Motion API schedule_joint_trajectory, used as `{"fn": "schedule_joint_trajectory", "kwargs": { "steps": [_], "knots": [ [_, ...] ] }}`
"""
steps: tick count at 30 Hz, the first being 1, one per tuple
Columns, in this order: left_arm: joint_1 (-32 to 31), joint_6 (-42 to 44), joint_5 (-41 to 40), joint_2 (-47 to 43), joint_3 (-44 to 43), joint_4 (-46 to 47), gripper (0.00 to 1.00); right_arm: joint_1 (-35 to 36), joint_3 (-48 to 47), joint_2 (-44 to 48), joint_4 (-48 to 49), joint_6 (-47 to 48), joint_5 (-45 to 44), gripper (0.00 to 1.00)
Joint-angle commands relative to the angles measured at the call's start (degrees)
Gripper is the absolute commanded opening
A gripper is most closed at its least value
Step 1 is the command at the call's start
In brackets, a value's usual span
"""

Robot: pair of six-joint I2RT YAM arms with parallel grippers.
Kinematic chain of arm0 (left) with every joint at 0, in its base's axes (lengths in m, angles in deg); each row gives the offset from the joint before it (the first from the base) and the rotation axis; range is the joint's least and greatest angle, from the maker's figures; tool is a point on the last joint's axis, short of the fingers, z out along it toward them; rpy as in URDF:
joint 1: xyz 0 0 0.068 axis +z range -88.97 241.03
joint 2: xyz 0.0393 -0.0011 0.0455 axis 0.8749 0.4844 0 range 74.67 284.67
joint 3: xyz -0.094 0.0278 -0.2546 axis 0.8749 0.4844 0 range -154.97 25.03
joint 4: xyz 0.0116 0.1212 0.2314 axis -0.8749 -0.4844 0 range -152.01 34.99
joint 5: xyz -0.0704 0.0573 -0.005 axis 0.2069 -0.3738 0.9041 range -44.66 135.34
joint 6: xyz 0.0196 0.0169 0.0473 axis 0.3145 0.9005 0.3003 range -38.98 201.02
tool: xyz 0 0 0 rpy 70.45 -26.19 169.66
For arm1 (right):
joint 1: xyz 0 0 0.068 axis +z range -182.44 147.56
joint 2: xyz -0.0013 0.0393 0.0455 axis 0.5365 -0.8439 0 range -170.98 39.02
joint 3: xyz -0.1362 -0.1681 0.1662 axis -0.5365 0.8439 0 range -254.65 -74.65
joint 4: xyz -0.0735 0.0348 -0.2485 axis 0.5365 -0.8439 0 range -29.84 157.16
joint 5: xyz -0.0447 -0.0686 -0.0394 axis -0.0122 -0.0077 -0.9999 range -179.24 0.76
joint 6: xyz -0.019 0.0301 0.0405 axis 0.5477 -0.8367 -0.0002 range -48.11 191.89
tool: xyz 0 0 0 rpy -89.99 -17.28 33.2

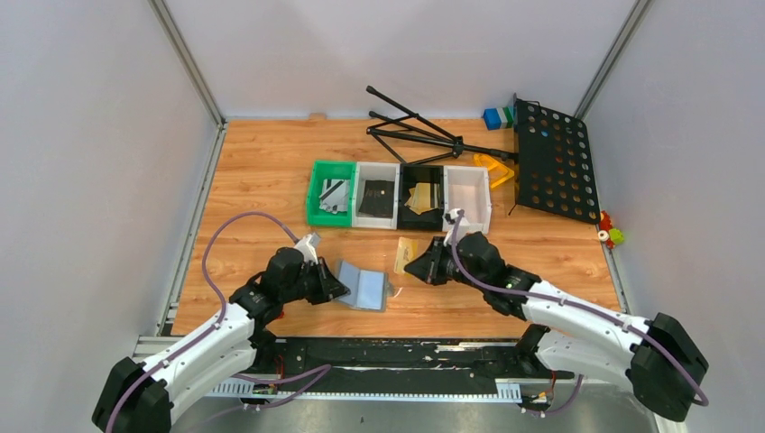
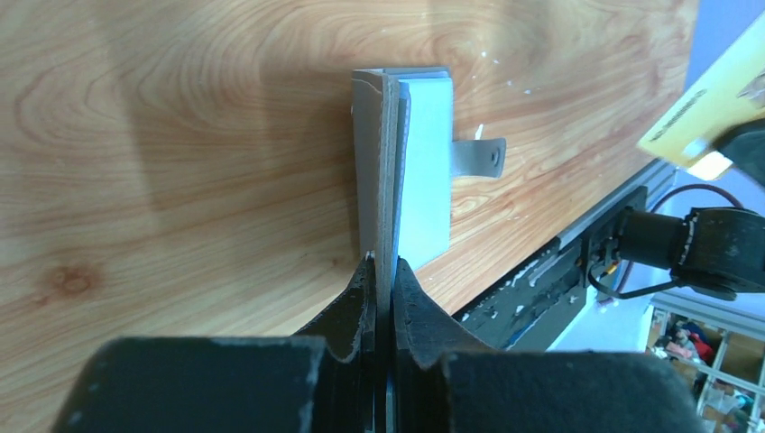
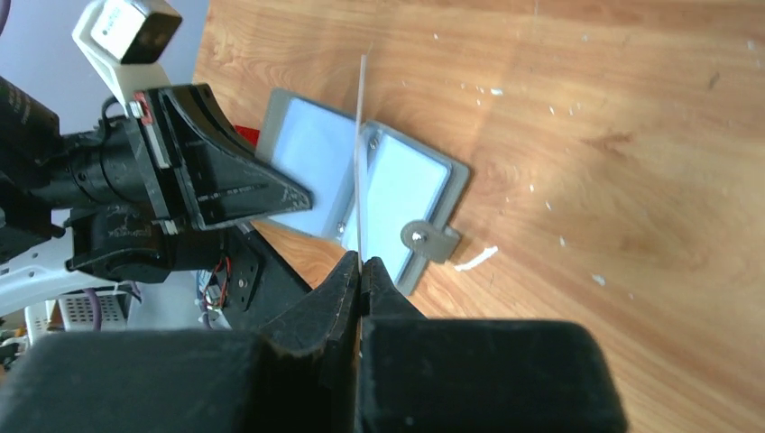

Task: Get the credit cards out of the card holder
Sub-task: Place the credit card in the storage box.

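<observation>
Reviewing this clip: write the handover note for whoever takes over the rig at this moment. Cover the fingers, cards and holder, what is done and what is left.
Left gripper: fingers shut on one edge of the open card holder.
Right gripper: fingers shut on a gold card, held to the right of the holder, apart from it.
Done: several silvery cards, a black card and other gold cards lie in the trays.
Left: probably set down the held card. Whether more cards sit in the holder cannot be told.
</observation>
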Motion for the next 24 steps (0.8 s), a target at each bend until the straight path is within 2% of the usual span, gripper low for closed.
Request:
{"fn": "schedule_joint_trajectory", "kwargs": {
  "steps": [1,9,14,20,24],
  "knots": [
    [0.17,2.71,-2.01,-0.64,-1.06,-1.95,0.0,-0.32,-8.37,-6.25,-0.21,5.9,-0.79,0.0],
    [0.18,2.88,-6.55,-2.59,-0.05,-6.89,0.0,-0.7,-18.23,-19.5,5.16,6.25,4.68,0.0],
    [0.22,2.9,-8.5,-4.01,0.22,-9.55,0.0,-1.0,-26.09,-27.88,4.59,6.79,8.98,0.0],
    [0.17,3.28,-8.97,-5.89,0.94,-10.92,0.0,-1.05,-28.23,-33.66,8.75,5.63,10.91,0.0],
    [0.24,2.87,-9.33,-7.27,1.27,-11.97,0.0,-1.03,-33.06,-39.43,8.44,6.1,12.11,0.0]
  ]
}}
